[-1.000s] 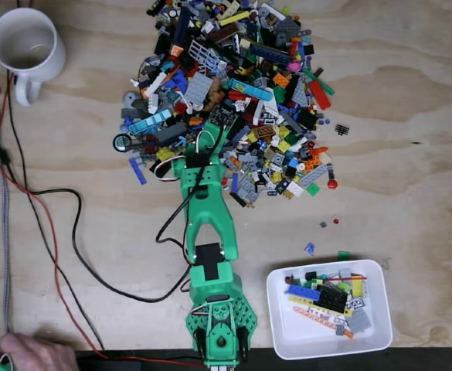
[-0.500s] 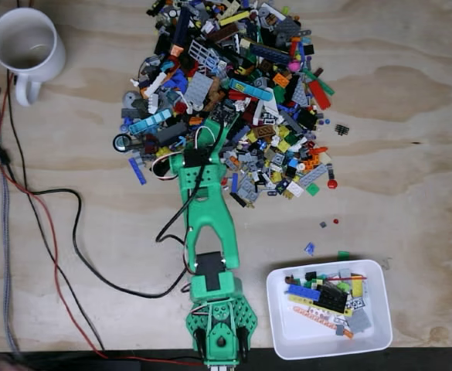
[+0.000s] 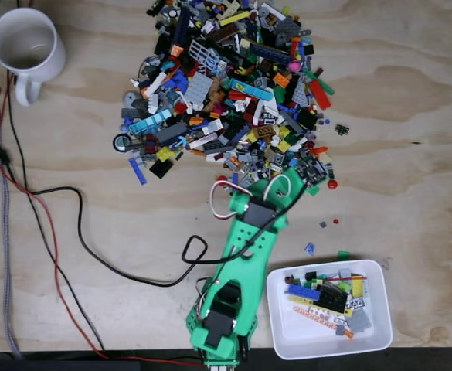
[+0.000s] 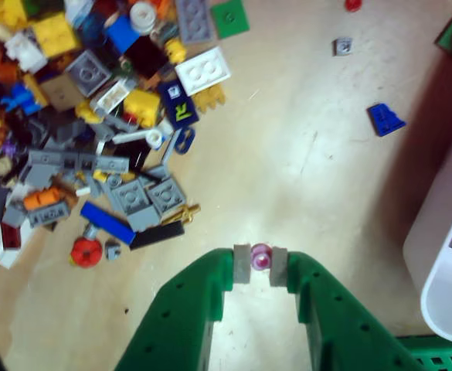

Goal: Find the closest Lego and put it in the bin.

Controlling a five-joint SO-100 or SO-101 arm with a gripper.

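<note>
1. In the wrist view the green end effector (image 4: 260,264) is clenched on a small pink round Lego piece (image 4: 261,258), pinched between its two grey fingertip pads (image 4: 242,264) well above the bare desk (image 4: 303,147).
2. In the fixed view the green arm (image 3: 245,255) leans up and to the right from its base at the bottom edge, its tip at the lower right fringe of the Lego pile (image 3: 226,93).
3. The bin (image 3: 283,328) sits at the lower right of the fixed view, just beside the arm, with a cluster of bricks lying in its upper right part.
4. In the wrist view the bin's white wall (image 4: 442,232) shows at the right edge, near the end effector but apart from it.
5. A blue piece (image 4: 385,119) and a small grey piece (image 4: 343,46) lie loose on the desk between pile and bin.
6. A white mug (image 3: 26,46) stands at the upper left, well apart from the arm.
</note>
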